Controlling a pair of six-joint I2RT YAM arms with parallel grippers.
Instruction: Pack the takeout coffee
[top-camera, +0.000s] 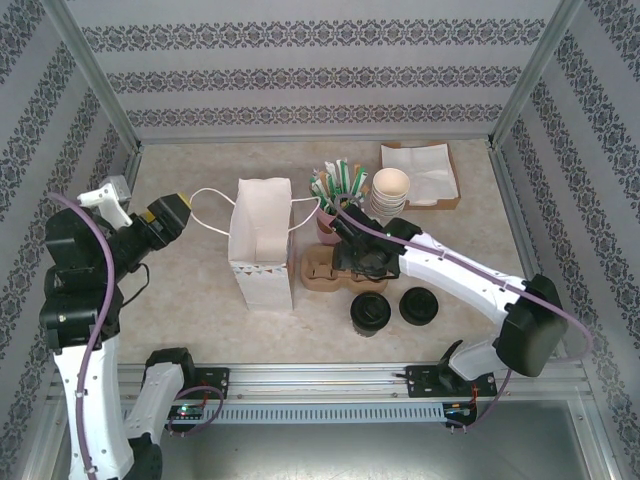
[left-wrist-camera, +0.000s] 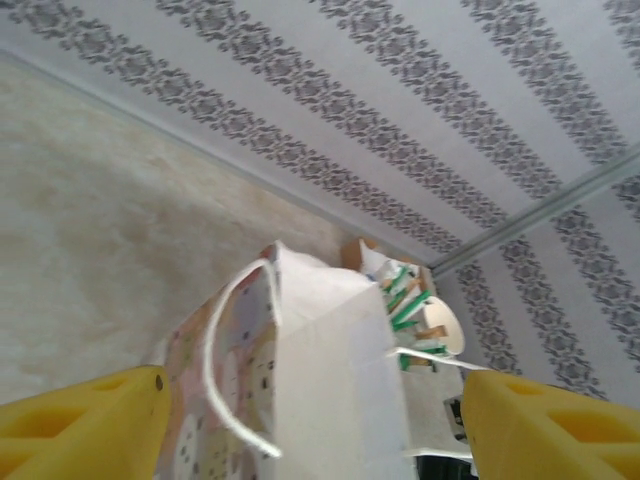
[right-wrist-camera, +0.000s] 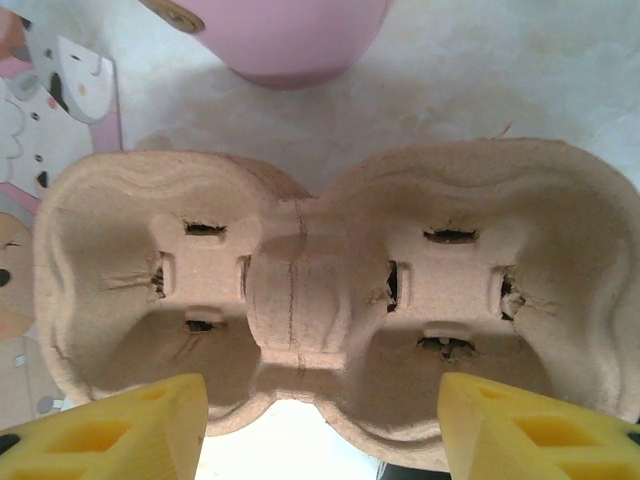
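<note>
Coffee: the small paper cup under a round black plastic lid stands on the table close to the arm bases, in front of the carrier and apart from it.
Neighbour: a second round black lid sits just to its right. From above you cannot tell whether a cup is under it.
Carrier: the brown moulded-pulp two-hole carrier has both holes empty.
Right gripper: the right gripper hovers over the carrier, yellow fingers apart with nothing between them.
Bag: the white paper bag with cord handles stands upright and open just left of the carrier. Its walls hide most of the inside.
Left gripper: the left gripper is raised left of the bag, fingers spread and holding nothing.
Progress: by my reading, nothing is packed yet. You have the cup to seat in a hole, then likely the carrier to bag.
Hidden: in the overhead view the right arm covers part of the carrier.
</note>
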